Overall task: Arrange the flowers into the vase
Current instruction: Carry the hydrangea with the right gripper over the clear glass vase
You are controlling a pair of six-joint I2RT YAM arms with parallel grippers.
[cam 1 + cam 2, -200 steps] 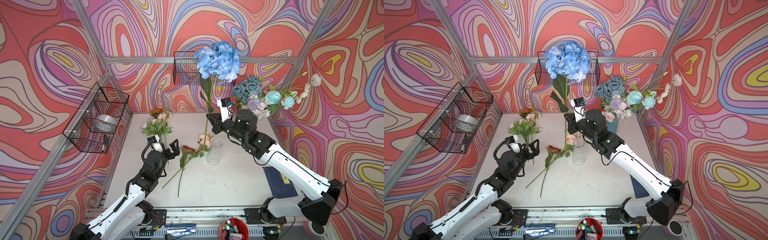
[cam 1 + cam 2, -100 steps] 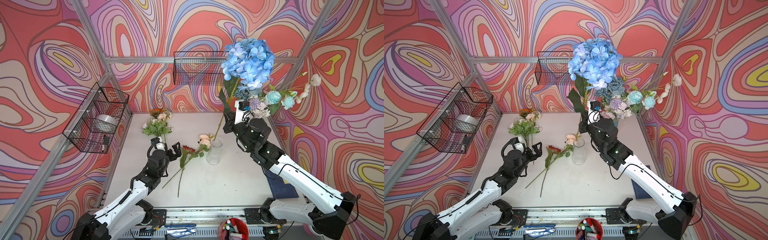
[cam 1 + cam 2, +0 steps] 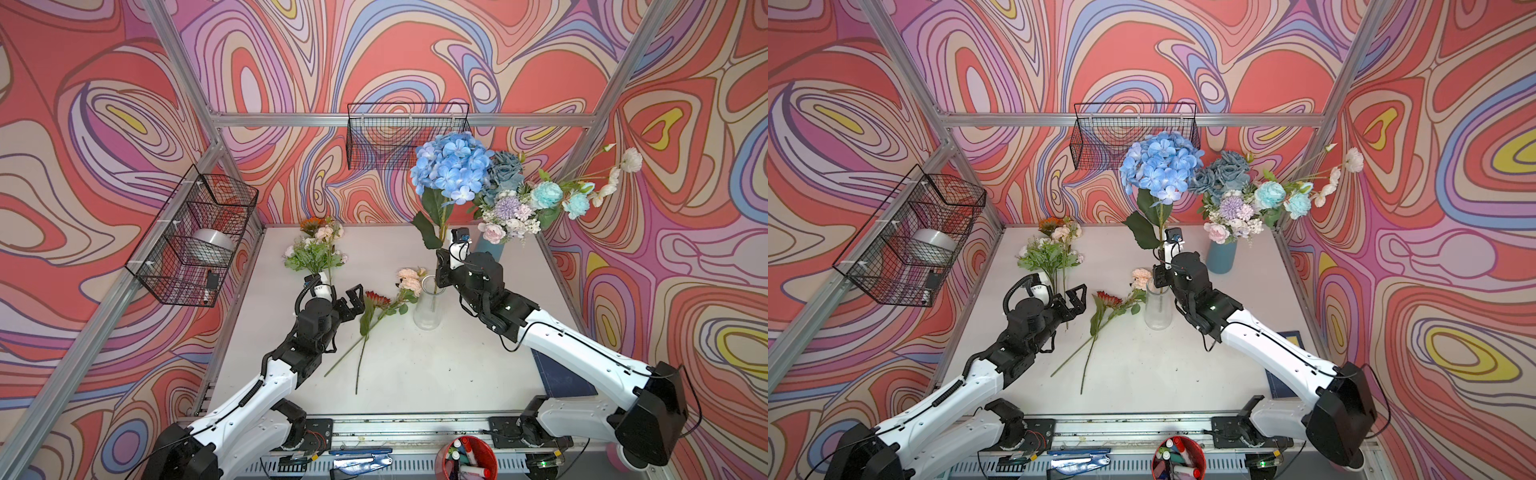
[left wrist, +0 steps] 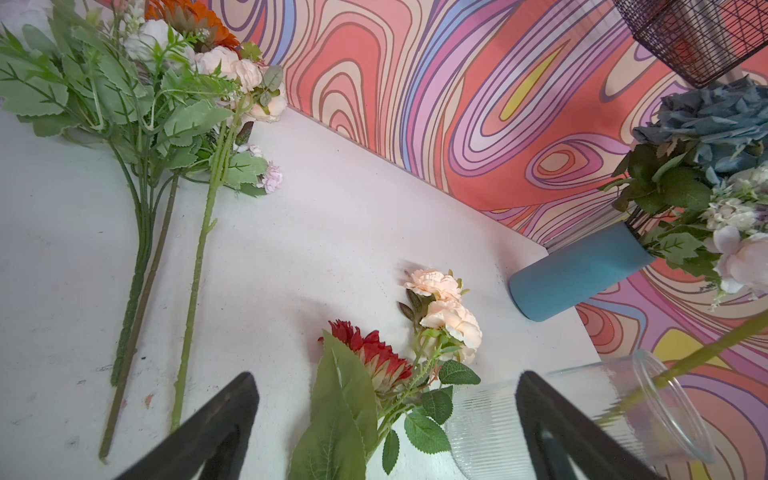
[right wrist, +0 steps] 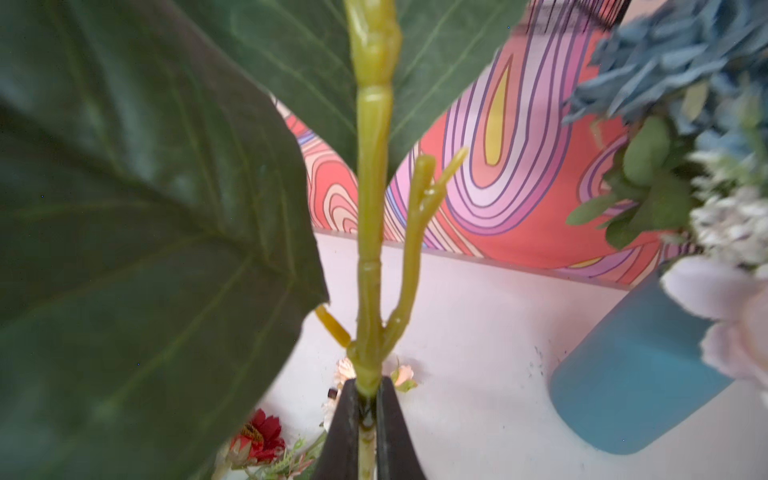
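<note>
The hydrangea (image 3: pixel 451 168) stem stands in the glass vase (image 3: pixel 427 311), pinched by the right gripper (image 3: pixel 440 270). The red daisy (image 3: pixel 376 300) and peach roses (image 3: pixel 409 279) beside the vase, and a bunch (image 3: pixel 316 253) farther off, remain. The left gripper (image 3: pixel 344 300) gapes, empty.

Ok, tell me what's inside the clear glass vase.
Only the blue hydrangea's stem, held above the rim by the right end effector. The vase's ribbed glass hides where the tip ends.

Black left gripper (image 4: pixel 386 378) and right gripper (image 5: pixel 368 390) cap white arms (image 3: pixel 582 345) with black joints and cables.
</note>
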